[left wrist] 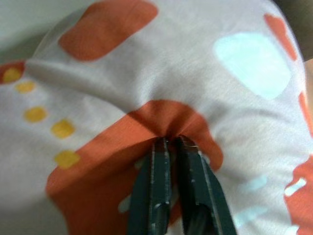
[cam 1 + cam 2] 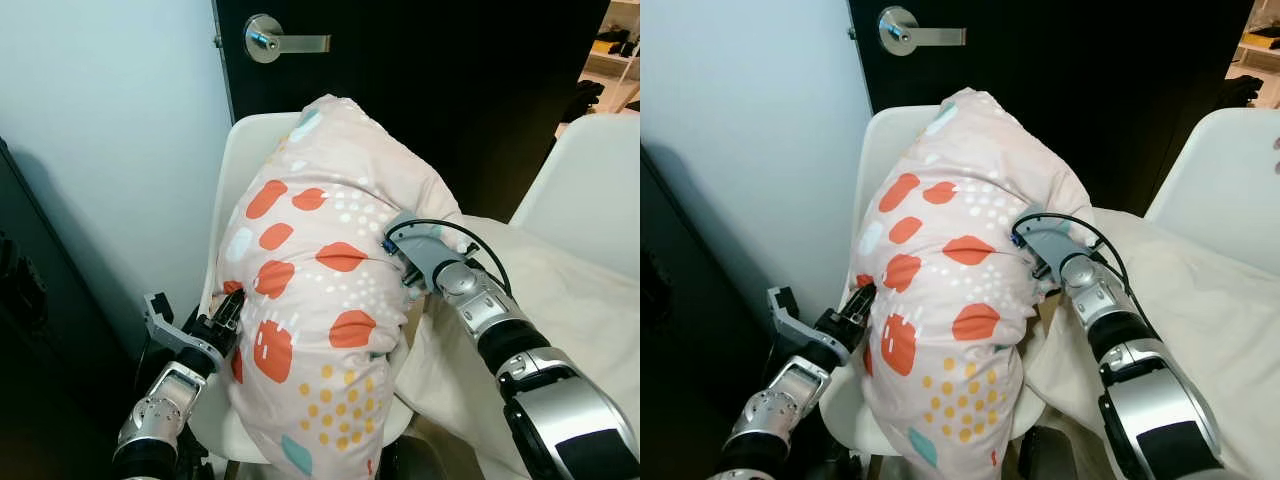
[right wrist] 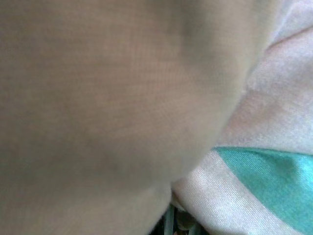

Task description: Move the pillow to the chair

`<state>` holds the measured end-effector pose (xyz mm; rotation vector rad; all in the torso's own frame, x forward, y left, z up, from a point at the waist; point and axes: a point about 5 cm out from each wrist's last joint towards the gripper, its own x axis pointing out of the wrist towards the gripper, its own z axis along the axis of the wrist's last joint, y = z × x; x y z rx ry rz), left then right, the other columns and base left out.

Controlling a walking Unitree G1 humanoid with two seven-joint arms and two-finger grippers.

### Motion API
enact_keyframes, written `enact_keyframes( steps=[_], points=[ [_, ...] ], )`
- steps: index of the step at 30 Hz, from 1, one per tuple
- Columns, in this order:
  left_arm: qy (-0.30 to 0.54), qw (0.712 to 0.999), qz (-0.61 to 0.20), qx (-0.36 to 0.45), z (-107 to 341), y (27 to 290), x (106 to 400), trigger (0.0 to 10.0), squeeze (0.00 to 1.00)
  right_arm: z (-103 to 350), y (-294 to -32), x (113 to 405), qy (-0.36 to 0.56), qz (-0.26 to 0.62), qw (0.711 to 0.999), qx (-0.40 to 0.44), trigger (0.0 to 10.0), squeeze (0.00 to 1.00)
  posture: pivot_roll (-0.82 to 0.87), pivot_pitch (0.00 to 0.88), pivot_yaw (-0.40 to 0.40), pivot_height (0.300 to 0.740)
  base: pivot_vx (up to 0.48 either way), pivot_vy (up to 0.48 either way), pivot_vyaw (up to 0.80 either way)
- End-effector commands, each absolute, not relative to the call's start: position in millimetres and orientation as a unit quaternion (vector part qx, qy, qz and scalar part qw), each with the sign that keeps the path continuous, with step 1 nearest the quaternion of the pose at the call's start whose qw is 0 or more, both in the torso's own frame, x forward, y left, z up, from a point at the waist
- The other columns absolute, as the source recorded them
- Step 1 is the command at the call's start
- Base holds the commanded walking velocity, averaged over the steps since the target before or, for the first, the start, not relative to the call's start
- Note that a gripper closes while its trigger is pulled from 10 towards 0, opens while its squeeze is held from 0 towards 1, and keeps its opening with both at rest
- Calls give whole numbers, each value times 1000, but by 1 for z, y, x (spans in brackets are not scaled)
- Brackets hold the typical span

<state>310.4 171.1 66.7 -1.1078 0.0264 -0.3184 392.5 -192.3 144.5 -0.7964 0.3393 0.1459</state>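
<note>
A big pale-pink pillow (image 2: 320, 300) with orange blotches and yellow dots stands upright on the white chair (image 2: 255, 140), leaning on its backrest. My left gripper (image 2: 232, 308) is at the pillow's lower left side. In the left wrist view the gripper (image 1: 171, 142) is shut, pinching a fold of the pillow (image 1: 146, 58) on an orange patch. My right gripper (image 2: 400, 262) is pushed into the pillow's right side at mid height, its tip buried in the cloth. The right wrist view is pressed close against the pillow cover (image 3: 98, 98).
Behind the chair is a black door (image 2: 450, 80) with a silver lever handle (image 2: 285, 42). A second white chair (image 2: 590, 190) stands on the right, with a cream cloth (image 2: 560, 300) draped beside the pillow. Dark furniture (image 2: 40, 330) and a pale wall (image 2: 110, 130) close the left.
</note>
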Motion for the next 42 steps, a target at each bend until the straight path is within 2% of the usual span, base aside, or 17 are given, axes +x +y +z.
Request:
enact_keyframes(
  steps=[1, 4, 9, 14, 22, 25, 28, 30, 31, 32, 33, 35, 38, 39, 40, 41, 42],
  points=[
    [-16, 837, -161, -523, 82, 169, 318, 0, 0, 145, -181, 393, 156, 87, 910, -375, 10000, 0, 77, 0, -4, 300, 0, 0, 0],
    [-36, 836, -168, -521, 93, 169, 321, 0, 0, 145, -181, 393, 157, 87, 910, -373, 10000, 0, 77, 0, -4, 300, 0, 0, 0],
    [-132, 845, -219, -470, 157, 165, 327, 0, 0, 143, -180, 392, 155, 92, 912, -368, 10000, 0, 82, 0, 1, 300, 0, 0, 0],
    [-172, 839, -235, -460, 186, 166, 327, 0, 0, 143, -178, 392, 154, 92, 913, -366, 10000, 0, 90, 0, 4, 300, 0, 0, 0],
    [-241, 822, -269, -440, 239, 165, 317, 0, 0, 142, -176, 392, 154, 93, 914, -364, 10000, 0, 100, 0, 2, 300, 0, 0, 0],
    [-256, 831, -282, -406, 255, 162, 310, 0, 0, 140, -175, 392, 158, 99, 913, -364, 10000, 0, 105, 0, 4, 300, 0, 0, 0],
    [-255, 833, -283, -401, 255, 161, 309, 0, 0, 140, -175, 392, 159, 99, 913, -363, 10000, 0, 105, 0, 4, 300, 0, 0, 0],
    [-204, 872, -265, -358, 234, 157, 312, 0, 0, 134, -173, 390, 176, 114, 906, -368, 10000, 0, 110, 0, 9, 300, 0, 0, 0],
    [-204, 872, -265, -358, 234, 157, 312, 0, 0, 134, -173, 390, 176, 114, 906, -368, 10000, 0, 110, 0, 9, 300, 0, 0, 0],
    [-161, 893, -246, -340, 214, 155, 315, 0, 0, 128, -172, 387, 194, 127, 900, -370, 10000, 0, 111, 0, 10, 300, 0, 0, 0],
    [-161, 893, -246, -340, 214, 155, 315, 0, 0, 128, -172, 387, 194, 127, 900, -370, 10000, 0, 111, 0, 10, 300, 0, 0, 0],
    [-64, 930, -202, -299, 166, 154, 314, 0, 0, 115, -173, 380, 236, 157, 875, -393, 10000, 0, 112, 0, 12, 300, 0, 0, 0],
    [-2, 951, -161, -264, 135, 156, 308, 0, 0, 110, -181, 376, 265, 172, 848, -426, 10000, 0, 113, 0, 10, 300, 0, 0, 0],
    [-2, 951, -161, -264, 135, 156, 308, 0, 0, 110, -181, 376, 265, 172, 848, -426, 10000, 0, 113, 0, 10, 300, 0, 0, 0],
    [13, 954, -152, -256, 128, 156, 306, 667, 0, 111, -186, 376, 271, 171, 841, -436, 10000, 0, 113, 0, 10, 300, 0, 0, 0],
    [13, 954, -152, -256, 128, 156, 306, 667, 0, 111, -186, 376, 271, 171, 841, -436, 10000, 0, 113, 0, 10, 300, 0, 0, 0],
    [25, 956, -145, -253, 122, 157, 305, 3098, 0, 114, -191, 376, 277, 168, 834, -446, 10000, 0, 109, 0, 10, 300, 0, 0, 0]
  ],
)
